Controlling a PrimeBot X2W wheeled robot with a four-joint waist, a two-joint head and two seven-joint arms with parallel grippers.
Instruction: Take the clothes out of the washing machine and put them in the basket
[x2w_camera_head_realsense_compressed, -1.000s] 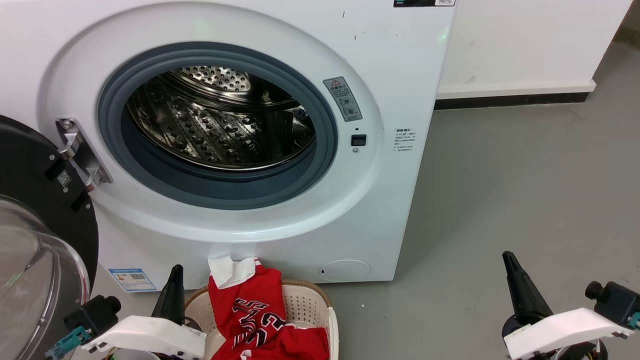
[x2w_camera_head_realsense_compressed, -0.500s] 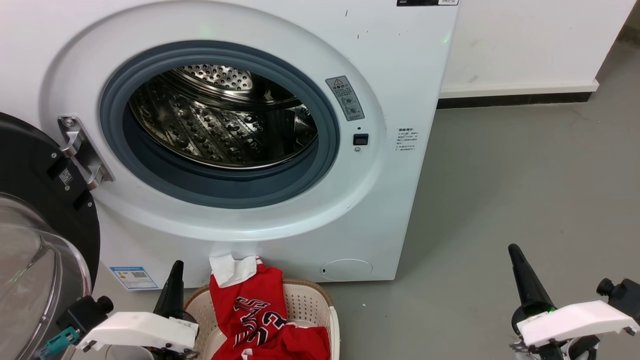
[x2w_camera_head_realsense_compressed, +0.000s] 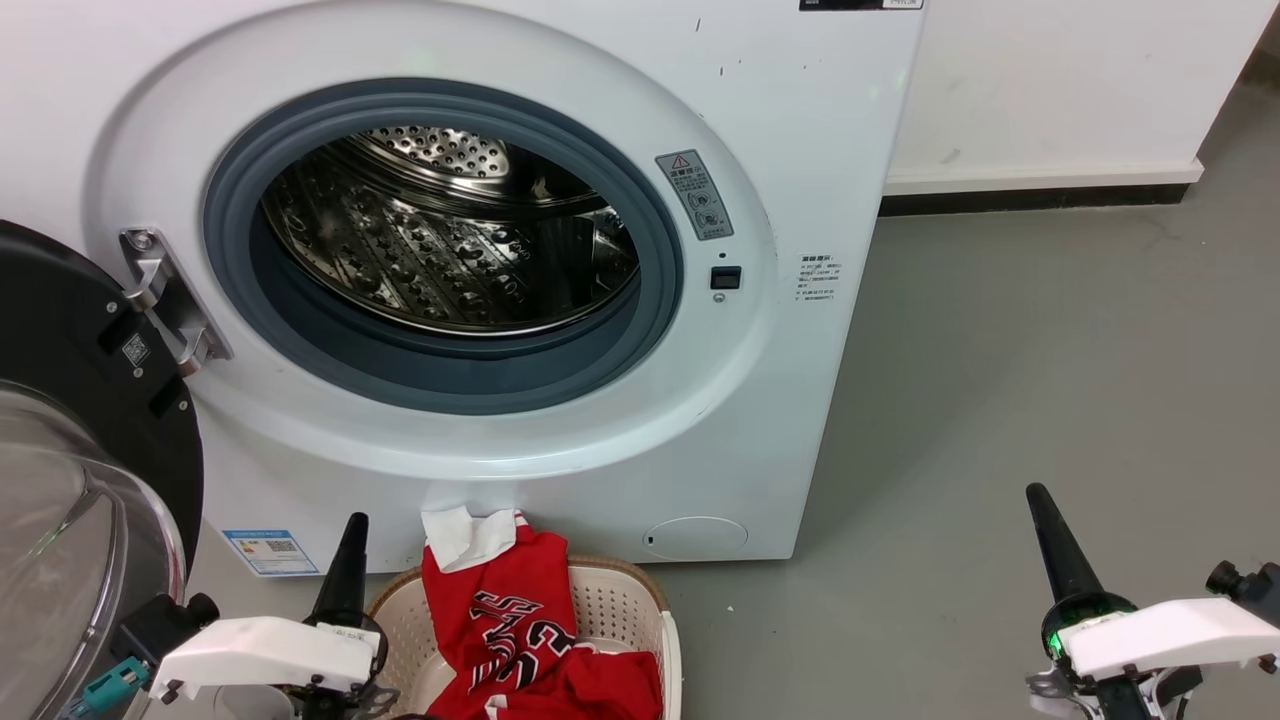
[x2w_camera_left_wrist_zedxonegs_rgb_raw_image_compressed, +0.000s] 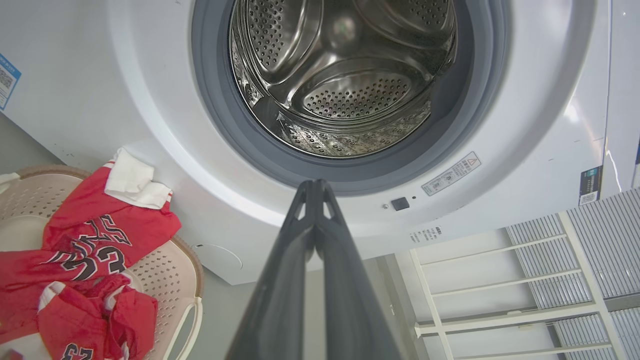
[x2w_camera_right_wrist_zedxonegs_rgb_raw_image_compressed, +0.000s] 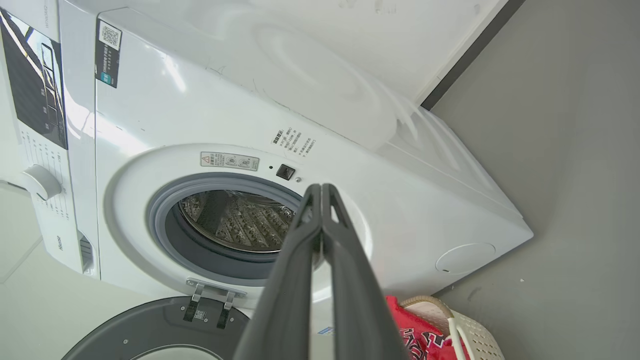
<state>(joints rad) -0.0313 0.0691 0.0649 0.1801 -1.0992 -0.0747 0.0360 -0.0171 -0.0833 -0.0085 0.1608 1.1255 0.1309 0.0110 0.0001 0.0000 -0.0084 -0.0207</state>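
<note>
The washing machine (x2w_camera_head_realsense_compressed: 820, 150) stands with its door (x2w_camera_head_realsense_compressed: 90, 340) swung open to the left, and its steel drum (x2w_camera_head_realsense_compressed: 450, 240) looks empty. The red clothes (x2w_camera_head_realsense_compressed: 510, 620) lie in the cream basket (x2w_camera_head_realsense_compressed: 630, 580) on the floor below the porthole, with a white part draped over the back rim. My left gripper (x2w_camera_head_realsense_compressed: 355, 525) is shut just left of the basket, holding nothing. Far to the right, over bare floor, my right gripper (x2w_camera_head_realsense_compressed: 1040, 495) is shut too. The left wrist view shows the left gripper (x2w_camera_left_wrist_zedxonegs_rgb_raw_image_compressed: 315, 185), the clothes (x2w_camera_left_wrist_zedxonegs_rgb_raw_image_compressed: 100, 235), the basket (x2w_camera_left_wrist_zedxonegs_rgb_raw_image_compressed: 187, 260) and the drum (x2w_camera_left_wrist_zedxonegs_rgb_raw_image_compressed: 345, 75). In the right wrist view are the right gripper (x2w_camera_right_wrist_zedxonegs_rgb_raw_image_compressed: 320, 187) and the clothes (x2w_camera_right_wrist_zedxonegs_rgb_raw_image_compressed: 420, 330).
The open glass door (x2w_camera_right_wrist_zedxonegs_rgb_raw_image_compressed: 150, 325) juts out at the left beside my left arm. Grey floor (x2w_camera_head_realsense_compressed: 1050, 350) stretches to the right of the machine up to a white wall with a dark skirting (x2w_camera_head_realsense_compressed: 1030, 195). A white wire rack (x2w_camera_left_wrist_zedxonegs_rgb_raw_image_compressed: 525, 280) appears in the left wrist view.
The head view has shifted slightly. My right gripper has drifted a little to the right. Both stay shut, and the clothes lie unmoved in the basket.
</note>
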